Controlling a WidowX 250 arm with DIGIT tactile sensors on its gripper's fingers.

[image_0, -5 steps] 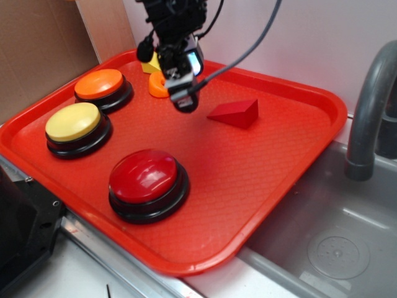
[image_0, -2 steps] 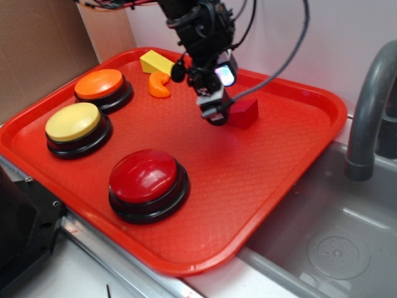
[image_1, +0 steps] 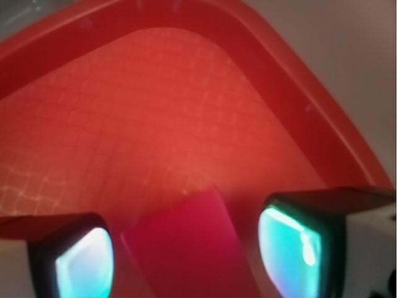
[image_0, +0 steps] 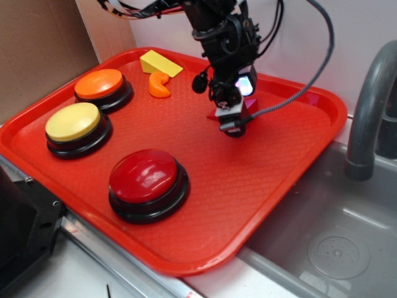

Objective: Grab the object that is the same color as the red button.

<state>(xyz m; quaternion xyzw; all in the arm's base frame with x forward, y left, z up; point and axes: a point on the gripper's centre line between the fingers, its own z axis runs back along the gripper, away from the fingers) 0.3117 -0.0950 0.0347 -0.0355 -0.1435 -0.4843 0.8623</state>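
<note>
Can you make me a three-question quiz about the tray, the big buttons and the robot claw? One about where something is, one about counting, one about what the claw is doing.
1. Where is the red wedge block?
A. beside the yellow button
B. between the gripper's fingers
C. in the sink

2. How many big buttons sit on the tray?
A. two
B. three
C. five

3. The gripper is
A. open around the block
B. shut tight, holding nothing
C. pressing the red button

Answers:
1 B: the wrist view shows the block between both fingers.
2 B: orange, yellow and red ones.
3 A: gaps show on both sides of the block.
</note>
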